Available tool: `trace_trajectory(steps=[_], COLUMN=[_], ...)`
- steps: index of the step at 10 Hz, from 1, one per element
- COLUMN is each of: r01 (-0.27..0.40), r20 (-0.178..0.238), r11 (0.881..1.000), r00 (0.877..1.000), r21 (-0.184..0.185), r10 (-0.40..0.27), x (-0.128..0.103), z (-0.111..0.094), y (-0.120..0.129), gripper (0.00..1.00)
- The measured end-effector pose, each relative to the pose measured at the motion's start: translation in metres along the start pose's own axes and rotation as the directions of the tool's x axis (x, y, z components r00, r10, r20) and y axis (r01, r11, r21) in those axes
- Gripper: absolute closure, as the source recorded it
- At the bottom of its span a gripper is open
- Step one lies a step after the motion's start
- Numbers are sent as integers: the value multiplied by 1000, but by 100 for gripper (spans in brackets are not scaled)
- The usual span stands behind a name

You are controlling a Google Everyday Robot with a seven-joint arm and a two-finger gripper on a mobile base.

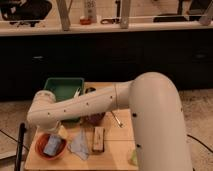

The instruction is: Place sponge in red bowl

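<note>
The red bowl sits at the front left corner of the wooden table. A grey-blue block, apparently the sponge, lies inside it. My white arm sweeps from the right across the table to the left and bends down there. My gripper is just above the bowl's right rim, mostly hidden under the arm.
A green bin stands at the back left. A crumpled pale bag and a brown bar lie right of the bowl. A dark round object and a utensil lie mid-table. A yellow-green item is at the front right.
</note>
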Motion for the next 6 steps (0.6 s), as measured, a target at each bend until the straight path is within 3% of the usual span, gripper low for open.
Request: trace_trajectory(steps=[6], r01=[16], r20=[-1], r11=[1000], r00=[1000], r21=[12], r10=[-16], x=[2], z=[-3], y=[0], gripper=[20])
